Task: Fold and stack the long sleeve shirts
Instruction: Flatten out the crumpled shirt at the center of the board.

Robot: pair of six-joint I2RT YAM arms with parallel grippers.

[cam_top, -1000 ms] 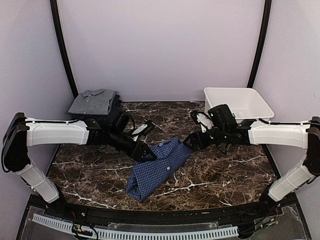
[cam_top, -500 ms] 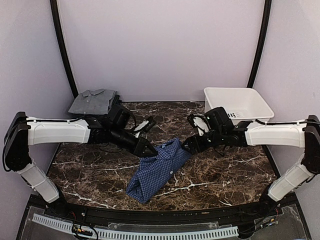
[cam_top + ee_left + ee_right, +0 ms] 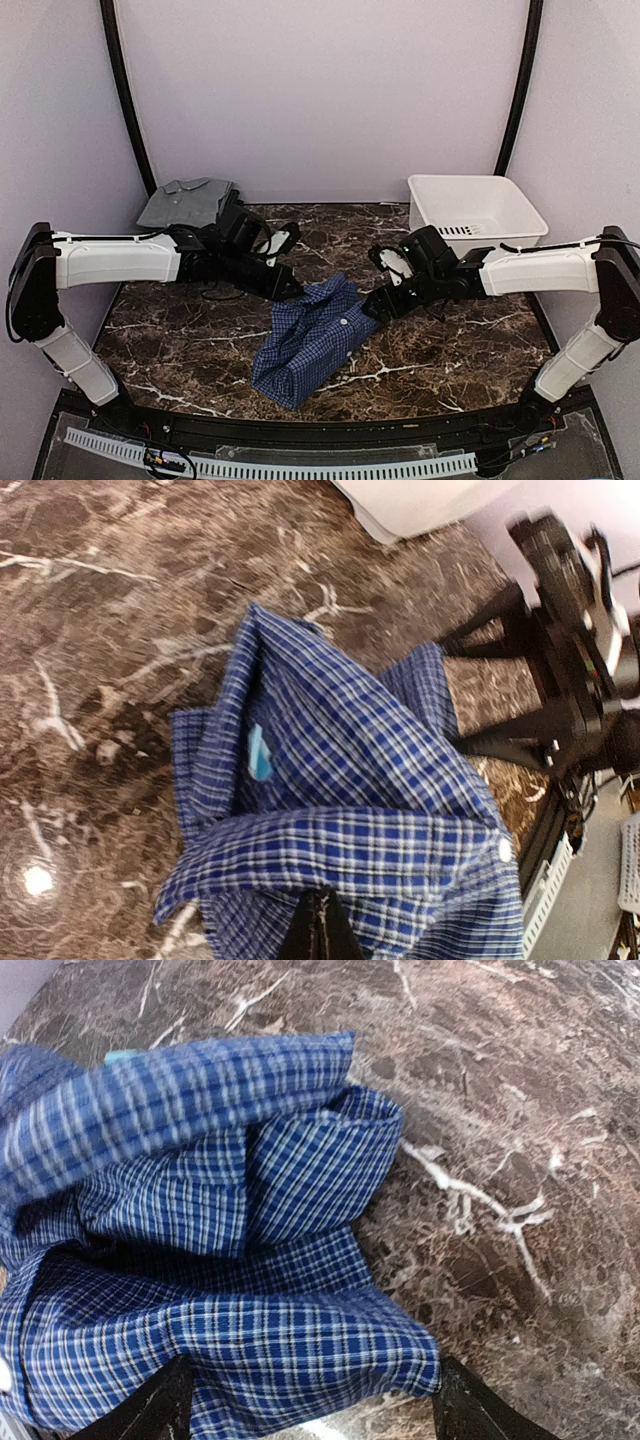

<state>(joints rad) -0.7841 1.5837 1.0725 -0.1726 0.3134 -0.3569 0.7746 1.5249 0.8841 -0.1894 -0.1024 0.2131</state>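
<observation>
The blue checked shirt point(image 3: 305, 345) lies crumpled, partly folded, in the middle of the marble table, its collar end toward the back. My left gripper point(image 3: 293, 292) is at that collar end. In the left wrist view it point(image 3: 320, 920) is shut, pinching the checked cloth point(image 3: 380, 780) just below the collar band. My right gripper point(image 3: 370, 308) is at the shirt's right edge. In the right wrist view it point(image 3: 310, 1412) stands open, its two fingers on either side of a fold of the shirt point(image 3: 220, 1210). The grey shirt point(image 3: 185, 203) lies folded at the back left.
A white plastic tub point(image 3: 475, 210) stands at the back right, also at the top of the left wrist view point(image 3: 410, 500). The right arm point(image 3: 560, 680) shows beyond the shirt there. Dark marble point(image 3: 450, 350) surrounds the shirt. Purple walls enclose the table.
My left gripper has shut on the shirt's collar end and drawn back slightly, bunching the cloth. The right gripper has come down onto the shirt's right edge, still open.
</observation>
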